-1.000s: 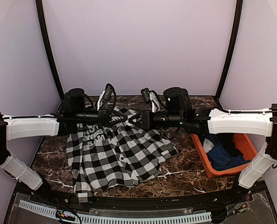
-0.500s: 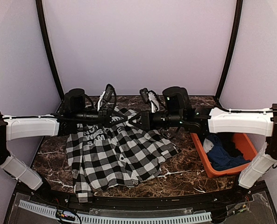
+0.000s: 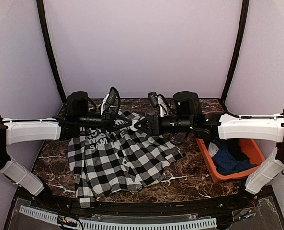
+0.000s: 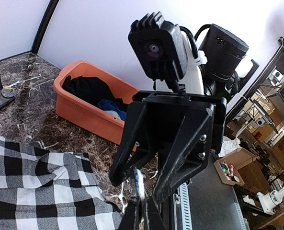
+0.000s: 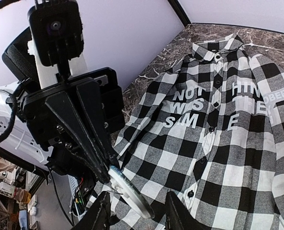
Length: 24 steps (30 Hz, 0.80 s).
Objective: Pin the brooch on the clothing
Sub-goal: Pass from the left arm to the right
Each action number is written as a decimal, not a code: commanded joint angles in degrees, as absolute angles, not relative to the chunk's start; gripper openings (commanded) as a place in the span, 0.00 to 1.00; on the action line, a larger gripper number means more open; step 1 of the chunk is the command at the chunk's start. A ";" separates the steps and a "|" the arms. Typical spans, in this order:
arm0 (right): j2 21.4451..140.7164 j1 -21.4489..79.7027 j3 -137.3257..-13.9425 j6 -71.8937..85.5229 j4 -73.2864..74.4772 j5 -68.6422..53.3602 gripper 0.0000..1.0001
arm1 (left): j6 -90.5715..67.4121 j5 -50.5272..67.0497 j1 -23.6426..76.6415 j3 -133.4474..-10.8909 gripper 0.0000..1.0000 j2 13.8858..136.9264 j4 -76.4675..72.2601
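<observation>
The brooch (image 5: 128, 190), a small silvery disc, was nipped at one edge between the closed fingertips of the left pincer (image 5: 110, 172) and stuck out beyond them, held in the air. The right pincer (image 4: 139, 188) faced the left one tip to tip. Its jaws stood wide apart, one finger on each side of the brooch, gripping nothing. Whether either finger touched the disc could not be told. Under both pincers lay the checked flannel shirt (image 3: 118, 158), spread flat with its white block lettering up, most of it below and nearer than the left pincer. It rested on the dark marble table (image 3: 189, 178). Behind the right pincer, beneath that arm, stood an orange bin (image 3: 205, 155) holding a blue garment (image 3: 228, 162).
</observation>
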State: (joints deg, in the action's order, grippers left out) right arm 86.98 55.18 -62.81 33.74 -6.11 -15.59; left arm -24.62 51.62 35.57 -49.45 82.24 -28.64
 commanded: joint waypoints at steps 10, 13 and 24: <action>85.50 53.43 -61.63 39.32 -10.57 -17.37 0.42 | -24.34 52.78 35.77 -49.39 0.01 80.94 -30.15; 87.05 53.40 -62.71 39.85 -9.95 -18.24 0.42 | -24.26 52.66 35.77 -49.38 0.01 80.90 -30.16; 82.09 53.05 -53.92 31.83 -21.30 -24.21 0.38 | -26.17 53.53 35.72 -48.88 0.01 81.29 -32.54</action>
